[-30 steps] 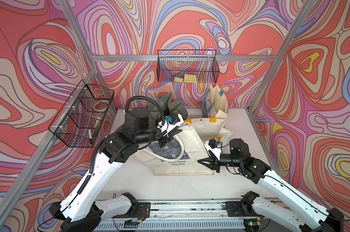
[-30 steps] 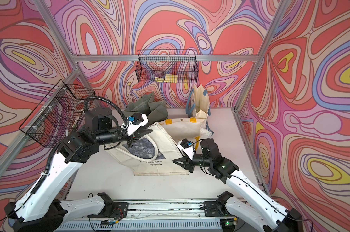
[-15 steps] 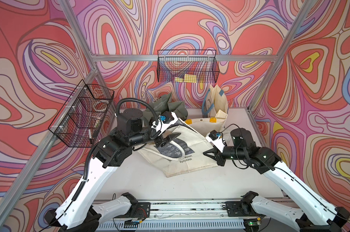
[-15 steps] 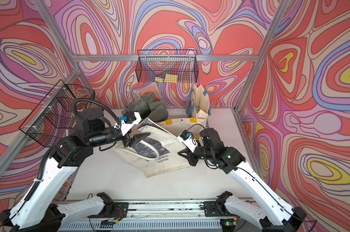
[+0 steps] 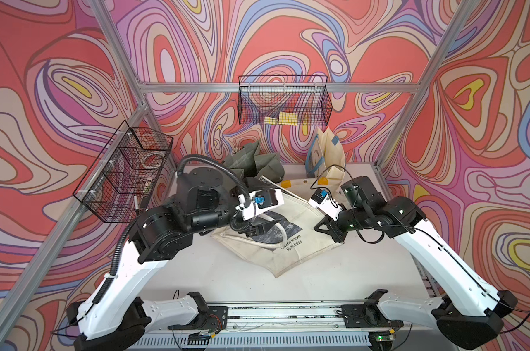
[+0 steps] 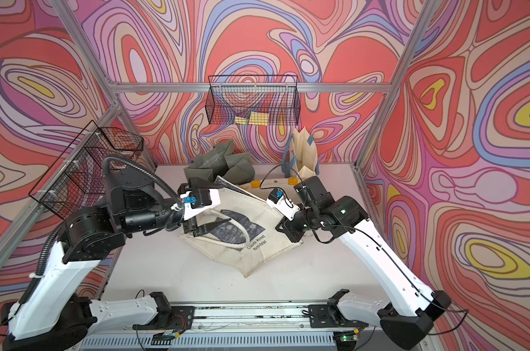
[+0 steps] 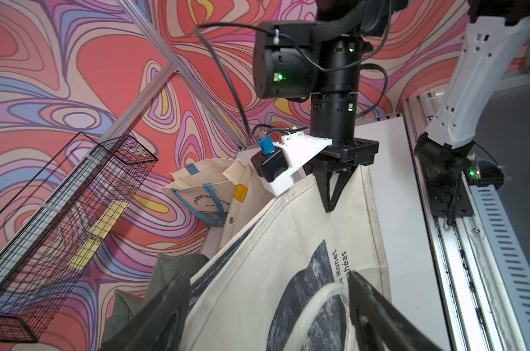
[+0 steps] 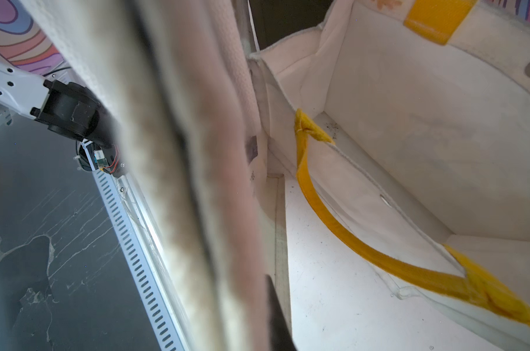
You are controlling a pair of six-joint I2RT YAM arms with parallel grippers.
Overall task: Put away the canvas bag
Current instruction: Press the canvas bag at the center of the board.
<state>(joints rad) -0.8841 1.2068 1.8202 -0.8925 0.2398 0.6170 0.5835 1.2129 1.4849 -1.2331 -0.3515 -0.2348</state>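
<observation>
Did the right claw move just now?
Yes. The right claw, shut on the cream printed canvas bag, has shifted away from the grey front rail, back or upward.

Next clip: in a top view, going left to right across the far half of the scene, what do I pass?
Side wire basket → olive-green bag → cream bag with blue handles. Left out for overlap: back-wall basket, Monet canvas bag.

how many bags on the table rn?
4: Monet bag mid-table; green bag by the back wall; blue-handled bag upright beside it; yellow-handled bag standing open in front of that. The green heap may hide another.
</observation>
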